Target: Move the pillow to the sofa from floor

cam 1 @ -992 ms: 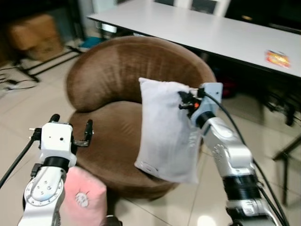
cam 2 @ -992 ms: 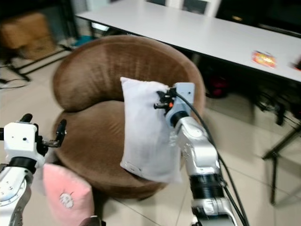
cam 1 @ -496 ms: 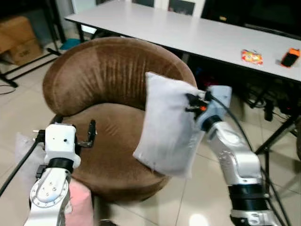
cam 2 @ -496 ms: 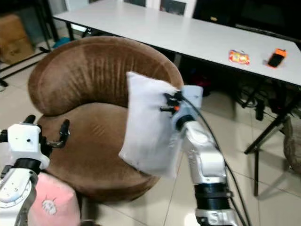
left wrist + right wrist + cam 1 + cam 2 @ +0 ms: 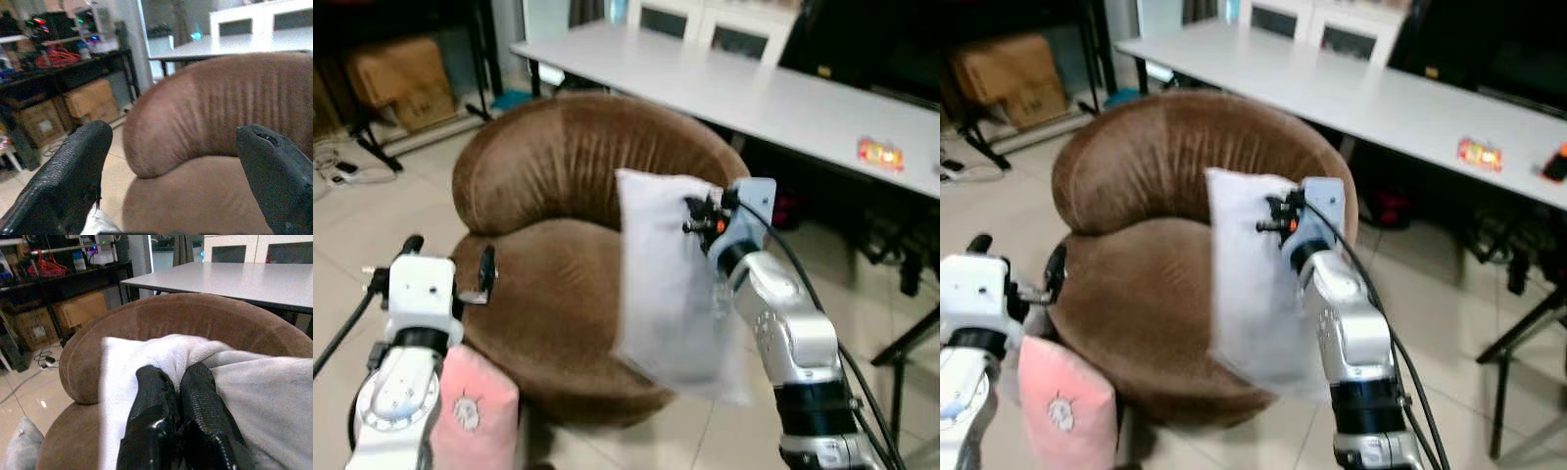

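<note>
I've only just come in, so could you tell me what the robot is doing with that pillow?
The robot's right hand is shut on the upper edge of a white pillow, holding it in the air over the front of the round brown sofa; the pillow hangs down and is not yet resting on the seat. The left hand is open, holds nothing and points at the sofa's seat. A pink pillow sits low beside the left arm.

The white pillow [image 5: 671,284] hangs blurred, hiding part of the brown sofa [image 5: 558,196].
</note>
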`<state>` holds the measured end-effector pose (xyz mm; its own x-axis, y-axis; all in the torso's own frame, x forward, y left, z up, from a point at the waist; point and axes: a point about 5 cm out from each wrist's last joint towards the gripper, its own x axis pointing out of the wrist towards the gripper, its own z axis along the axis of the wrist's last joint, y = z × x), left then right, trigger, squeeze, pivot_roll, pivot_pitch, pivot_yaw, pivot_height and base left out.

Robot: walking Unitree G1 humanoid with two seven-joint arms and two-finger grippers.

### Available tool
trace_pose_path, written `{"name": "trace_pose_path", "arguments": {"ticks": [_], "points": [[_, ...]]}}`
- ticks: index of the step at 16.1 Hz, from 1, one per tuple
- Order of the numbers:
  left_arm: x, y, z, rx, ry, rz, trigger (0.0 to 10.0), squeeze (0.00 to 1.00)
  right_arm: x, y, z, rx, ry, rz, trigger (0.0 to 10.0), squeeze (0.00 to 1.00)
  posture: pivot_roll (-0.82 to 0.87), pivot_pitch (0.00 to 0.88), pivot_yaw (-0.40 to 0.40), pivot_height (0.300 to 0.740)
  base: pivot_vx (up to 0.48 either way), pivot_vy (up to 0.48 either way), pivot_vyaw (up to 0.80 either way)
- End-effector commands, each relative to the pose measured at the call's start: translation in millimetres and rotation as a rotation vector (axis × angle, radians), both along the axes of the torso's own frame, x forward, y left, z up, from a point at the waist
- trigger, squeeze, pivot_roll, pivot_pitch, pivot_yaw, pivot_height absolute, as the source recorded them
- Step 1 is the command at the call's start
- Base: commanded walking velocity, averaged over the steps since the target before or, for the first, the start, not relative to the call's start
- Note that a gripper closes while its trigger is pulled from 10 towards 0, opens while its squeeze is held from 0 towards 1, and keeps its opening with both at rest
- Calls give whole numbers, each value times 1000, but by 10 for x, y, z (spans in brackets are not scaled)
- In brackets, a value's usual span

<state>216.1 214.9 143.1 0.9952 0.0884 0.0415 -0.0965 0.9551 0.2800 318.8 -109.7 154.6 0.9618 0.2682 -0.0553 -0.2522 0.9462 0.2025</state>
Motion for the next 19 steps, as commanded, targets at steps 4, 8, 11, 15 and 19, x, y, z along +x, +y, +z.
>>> {"name": "trace_pose_path", "arguments": {"ticks": [4,8,11,15,19], "points": [[33,-69,17,-5,-10,-37,10000,0,34,-66,139,-30,-60,-13,10000,0,84,0,-79,740,306,0,0],[31,-66,17,-1,-12,-35,10000,0,40,2,168,-52,-78,29,10000,0,87,0,-81,740,307,0,800],[31,-63,15,4,-12,-34,10000,0,42,25,181,-45,-86,40,10000,0,89,0,-84,740,299,0,533],[18,-73,-2,31,-3,-31,10000,0,10,101,183,-42,-90,162,10000,0,97,0,-88,740,67,0,0],[-13,-71,-11,39,4,-31,10000,0,-12,142,175,-49,-88,205,10000,0,102,0,-93,740,0,0,0]]}}
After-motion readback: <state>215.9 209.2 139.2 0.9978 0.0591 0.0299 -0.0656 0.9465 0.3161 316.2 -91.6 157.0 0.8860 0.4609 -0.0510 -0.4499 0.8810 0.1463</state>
